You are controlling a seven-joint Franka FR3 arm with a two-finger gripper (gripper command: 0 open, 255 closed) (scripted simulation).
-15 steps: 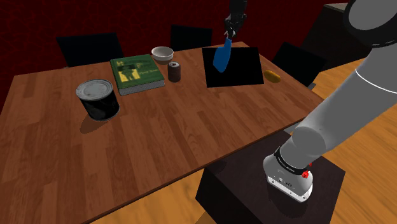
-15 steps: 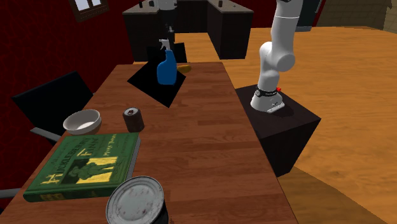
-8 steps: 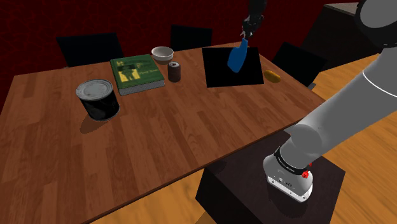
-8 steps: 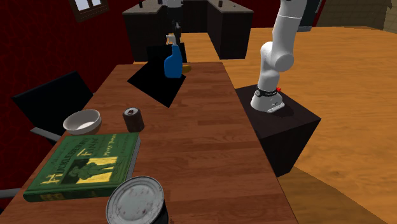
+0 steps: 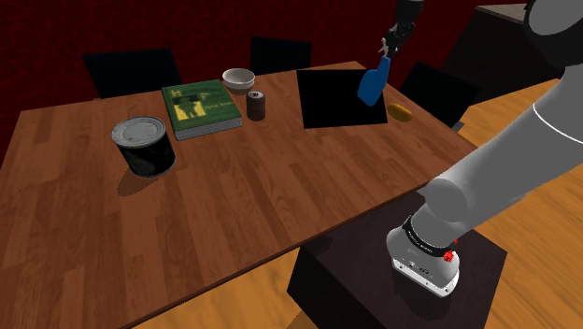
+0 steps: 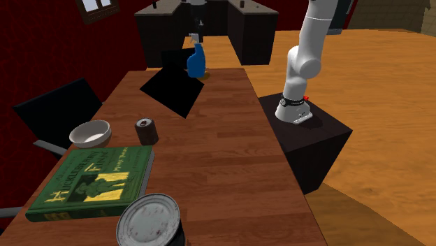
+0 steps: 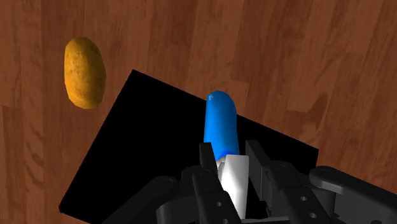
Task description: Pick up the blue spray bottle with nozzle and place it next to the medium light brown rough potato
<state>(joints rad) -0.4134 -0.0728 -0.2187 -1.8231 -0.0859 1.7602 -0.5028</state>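
In the shoulder view, the all-black two-finger gripper (image 5: 391, 43) holds a blue plastic spray bottle (image 5: 371, 86) aloft and tilted over the edge of a flat black square mat (image 5: 332, 101), near a light brown rough potato (image 5: 400, 113) lying on the brown wooden table (image 5: 234, 196). The second exterior view shows the bottle (image 6: 196, 63) hanging under the gripper (image 6: 195, 39) above the table's far end (image 6: 223, 112), over the mat's far edge. In the wrist view, the fingers (image 7: 205, 167) clamp the bottle's white nozzle (image 7: 234, 181), the blue body (image 7: 220, 124) over the mat (image 7: 143, 162); the potato (image 7: 84, 72) lies on bare wood just beside the mat's corner.
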